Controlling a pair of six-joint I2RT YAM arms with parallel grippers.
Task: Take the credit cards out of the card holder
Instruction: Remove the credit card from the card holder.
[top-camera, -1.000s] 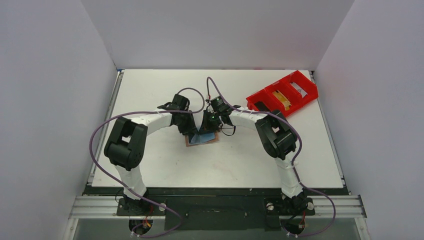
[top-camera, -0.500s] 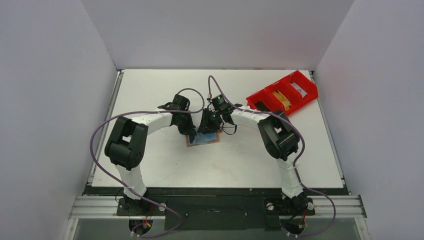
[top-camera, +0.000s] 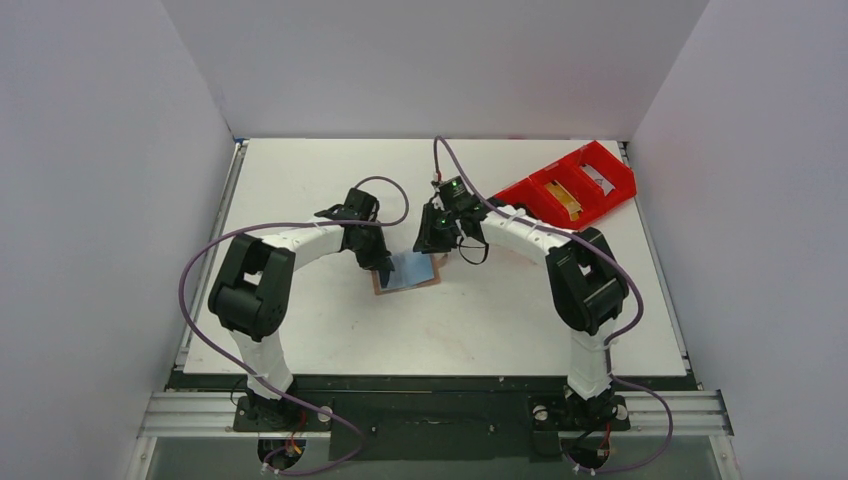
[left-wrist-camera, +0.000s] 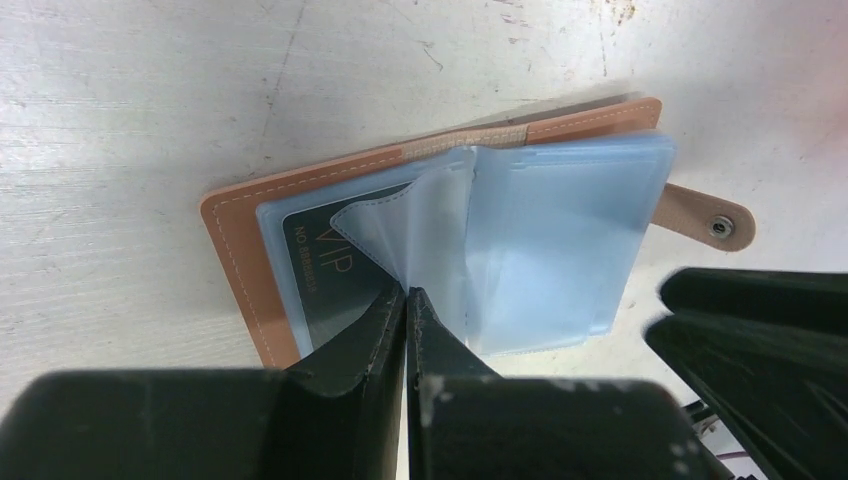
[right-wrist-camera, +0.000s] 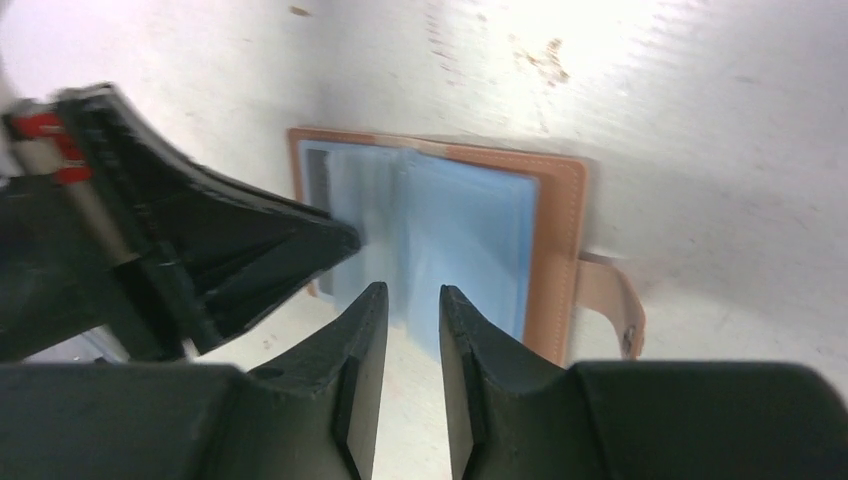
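Note:
The tan-brown card holder (top-camera: 410, 274) lies open on the table, its pale blue plastic sleeves (left-wrist-camera: 560, 235) up and its snap tab (left-wrist-camera: 705, 215) to one side. A dark card marked VIP (left-wrist-camera: 318, 258) sits in a sleeve on the left half. My left gripper (left-wrist-camera: 406, 292) is shut on the edge of one clear sleeve near the spine and lifts it a little; it also shows in the top view (top-camera: 383, 266). My right gripper (right-wrist-camera: 412, 290) is open and empty, above the table just off the holder's (right-wrist-camera: 470, 225) edge; in the top view (top-camera: 430, 244) it hangs beside the holder's far right corner.
A red compartment tray (top-camera: 520, 192) stands at the back right, with a yellow card (top-camera: 568, 198) and a grey one (top-camera: 598, 178) in it. The left gripper's black fingers (right-wrist-camera: 290, 240) fill the left of the right wrist view. White walls enclose the table.
My right gripper has pulled back and to the right, off the card holder, and its arm has stretched out. The left gripper has stayed on the sleeve.

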